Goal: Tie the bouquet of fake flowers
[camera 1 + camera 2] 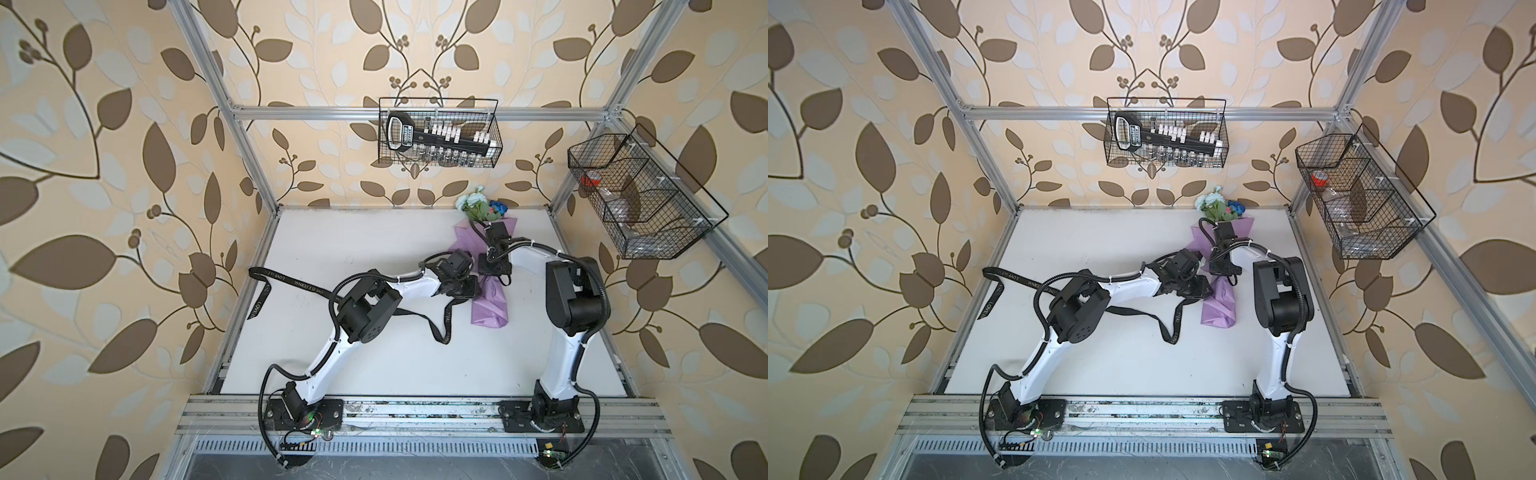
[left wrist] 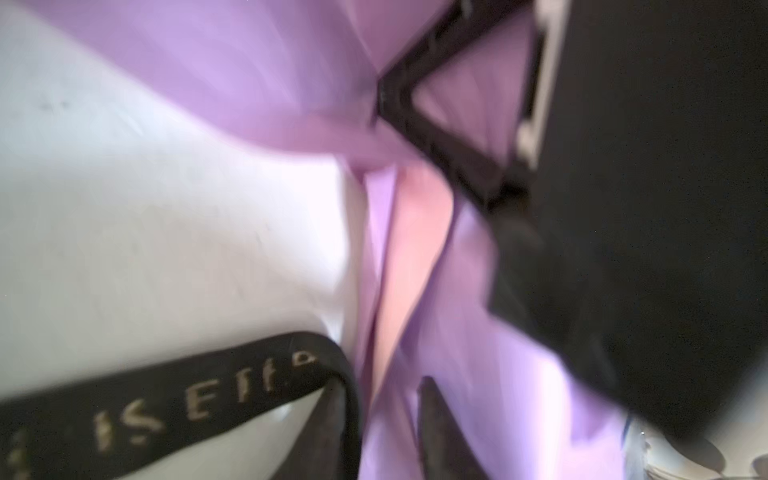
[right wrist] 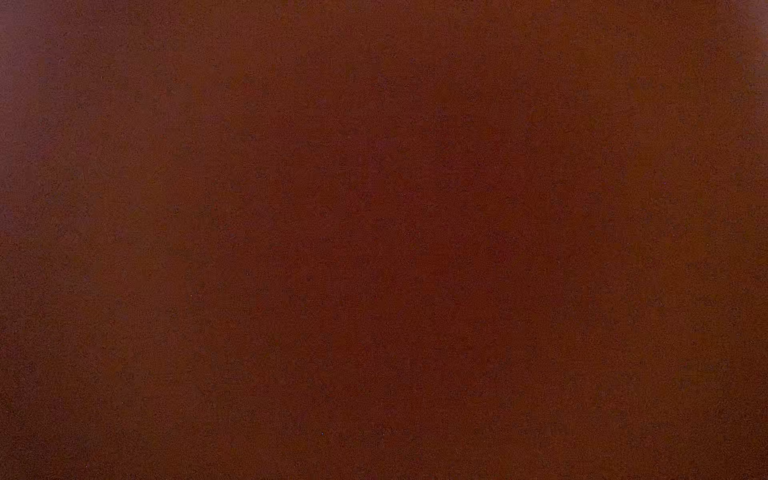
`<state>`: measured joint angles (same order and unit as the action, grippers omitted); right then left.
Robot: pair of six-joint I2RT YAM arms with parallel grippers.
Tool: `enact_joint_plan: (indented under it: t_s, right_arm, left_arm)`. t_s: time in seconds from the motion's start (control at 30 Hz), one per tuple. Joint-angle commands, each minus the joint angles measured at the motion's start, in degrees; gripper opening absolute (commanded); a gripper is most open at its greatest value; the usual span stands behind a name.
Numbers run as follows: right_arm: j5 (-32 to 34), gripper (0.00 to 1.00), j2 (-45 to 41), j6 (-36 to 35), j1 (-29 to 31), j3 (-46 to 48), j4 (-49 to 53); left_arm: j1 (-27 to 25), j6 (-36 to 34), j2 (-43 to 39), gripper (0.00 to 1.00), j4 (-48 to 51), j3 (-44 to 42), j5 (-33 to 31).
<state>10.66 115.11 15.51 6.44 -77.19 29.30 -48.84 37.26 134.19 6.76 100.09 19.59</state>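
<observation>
Right jaws closed; right arm (image 1: 561, 361) folded forward over the bouquet (image 1: 490, 309).

"LOVE IS ETERNAL" on black ribbon (image 1: 291, 280)

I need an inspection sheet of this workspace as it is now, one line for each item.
Surface: white table, framed by aluminium rails.
Job's things: bouquet lies at the back right, blooms toward the back wall; black ribbon trails loose from the left edge, under the left arm, toward the bouquet.
Clutter: nothing seen.
Grippers: left gripper beside the wrapping, partly open; right gripper shut over the wrapping, hold unclear, its wrist view is dark.
Cables: black hoses run along both arms and loop at the bases.
Surroundings: back basket holds a tool set; right basket holds small items; leaf wallpaper.
</observation>
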Motion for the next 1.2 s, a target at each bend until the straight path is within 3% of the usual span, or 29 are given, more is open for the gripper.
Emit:
enact_joint_plan:
  t_s: [0.0, 0.2, 0.33, 0.57, 0.73, 0.9, 1.07, 1.17]
  right_arm:
    - [5.41, 0.0, 2.0, -0.72, -2.97, 2.08, 8.15]
    - [6.1, 0.0, -5.33, -1.05, -4.33, 2.68, 8.56]
    - [3.26, 0.0, -10.77, -0.59, -4.35, 3.86, 8.56]
    - [-2.12, 0.0, -19.03, -0.21, -4.33, 5.31, 8.47]
    - [-5.75, 0.0, -22.12, -0.04, -4.33, 4.37, 8.08]
    - [-9.76, 0.0, -24.2, 0.39, -4.43, 3.59, 7.37]
    - [-13.98, 0.0, -25.68, 0.84, -4.42, 4.05, 6.11]
    - [-15.86, 0.0, -26.45, 1.28, -4.42, 4.5, 5.04]
  left_arm:
    - [-0.73, -1.42, -8.78, 0.46, -1.6, -3.41, 0.36]
    - [-0.74, -6.92, -17.09, 0.57, -0.37, -10.45, -5.01]
    - [-0.81, -15.69, -19.43, 0.62, 1.42, -14.14, -5.59]
    - [-1.2, -26.93, -20.14, 0.65, 6.21, -19.77, -9.11]
    - [-2.53, -28.03, -17.4, 0.64, 7.21, -19.87, -11.68]
    - [-4.13, -27.5, -13.21, 0.49, 6.88, -17.16, -10.13]
    - [-5.51, -26.32, -8.65, 0.11, 5.86, -12.93, -8.69]
    - [-7.21, -27.45, -6.92, 0.0, 3.96, -9.38, -6.79]
